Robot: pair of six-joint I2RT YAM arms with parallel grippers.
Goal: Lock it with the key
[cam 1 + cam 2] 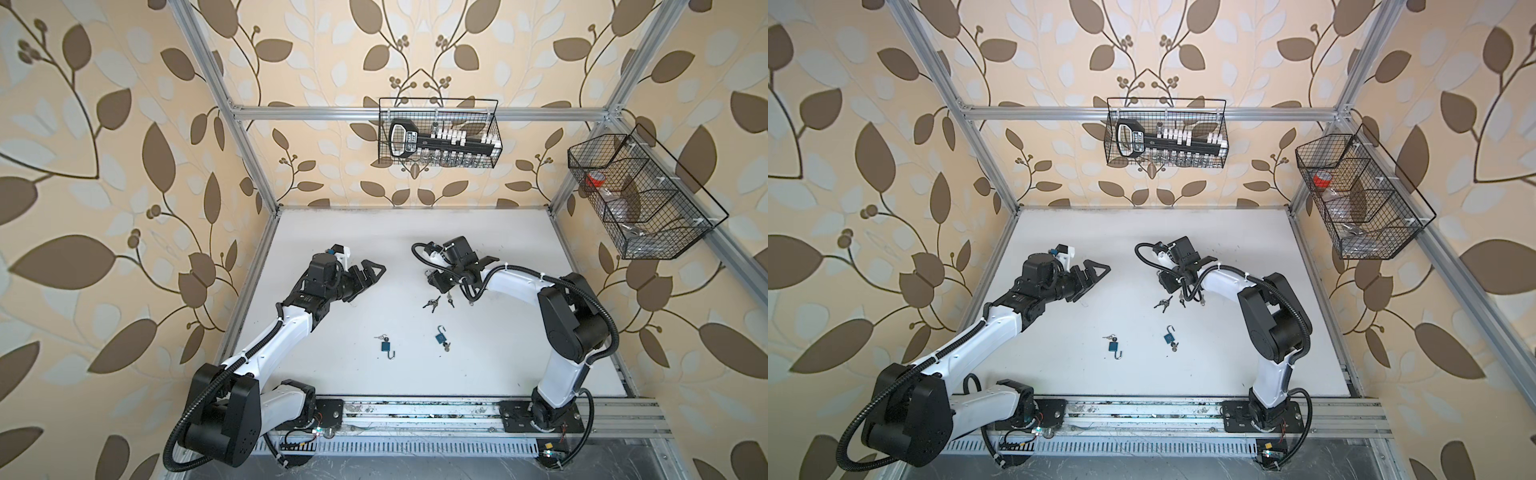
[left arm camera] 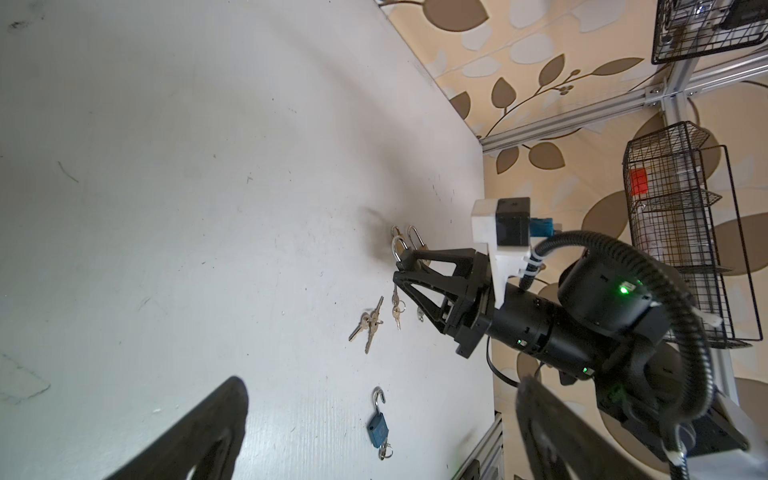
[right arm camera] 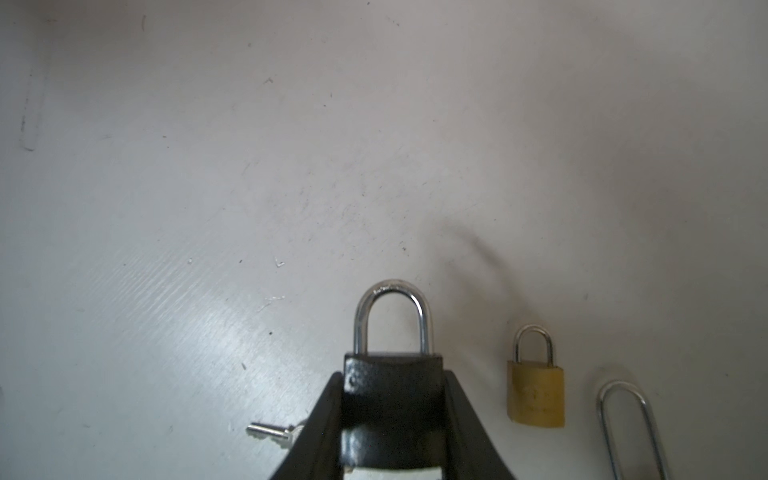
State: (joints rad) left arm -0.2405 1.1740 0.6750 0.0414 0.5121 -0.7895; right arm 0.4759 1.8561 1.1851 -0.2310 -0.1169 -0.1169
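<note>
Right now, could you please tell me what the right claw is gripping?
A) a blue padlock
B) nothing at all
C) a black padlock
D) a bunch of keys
C: in the right wrist view the right claw is closed around the body of the black padlock, with its shackle sticking out in front.

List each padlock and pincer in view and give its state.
Black padlock: shackle closed, gripped by right pincer.
Brass padlock: shackle closed, lying loose.
Long-shackle padlock: body out of view, state unclear.
Blue padlock nearer the left arm: shackle open.
Blue padlock nearer the right arm: shackle open.
Left pincer: open, empty.
Right pincer: shut on the black padlock.
</note>
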